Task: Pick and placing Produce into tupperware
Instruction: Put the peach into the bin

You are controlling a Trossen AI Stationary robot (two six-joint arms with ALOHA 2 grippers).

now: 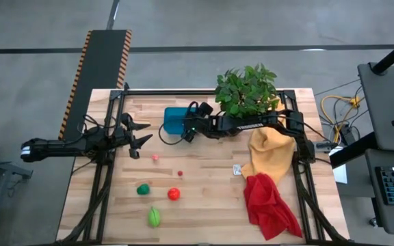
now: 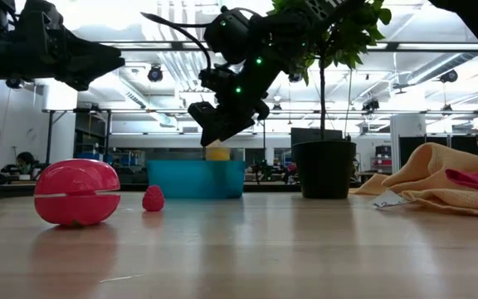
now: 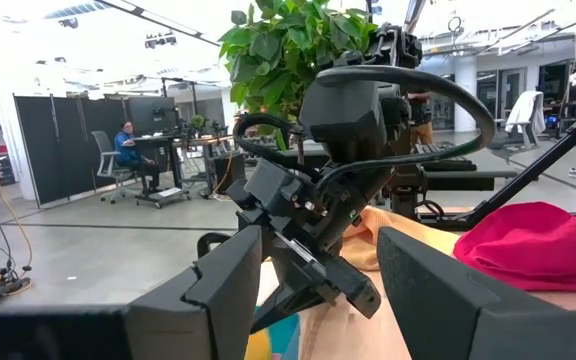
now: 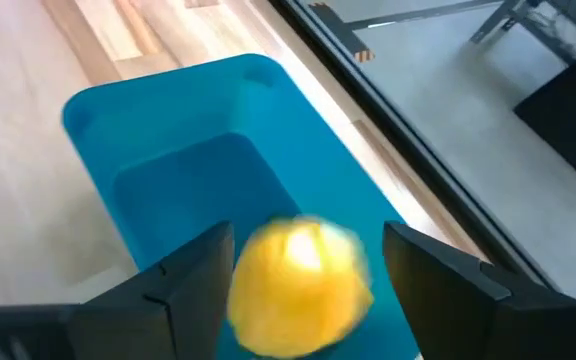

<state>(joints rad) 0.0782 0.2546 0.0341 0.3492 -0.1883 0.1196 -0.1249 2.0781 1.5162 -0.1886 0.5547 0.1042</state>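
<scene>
My right gripper (image 4: 303, 270) hangs over the teal tupperware (image 4: 198, 150), and the yellow fruit (image 4: 301, 285) sits between my fingers, which stand apart on either side of it. It looks blurred, and I cannot tell whether the pads are touching it or it is already dropping free. Below and ahead of my jaws lies the open floor of the box, with one long wall just beyond the fruit. To do this step well I should keep the jaws centred over the hollow, not over the rim, and spread them evenly so the fruit falls straight down rather than rolling off one finger and bouncing out. I judge a low release safest, since the piece is round. My left gripper (image 1: 137, 140) waits with its fingers spread at the table's left side. The green (image 1: 143, 189), red (image 1: 174, 194) and other pieces lie on the wood, well apart from my jaws.
</scene>
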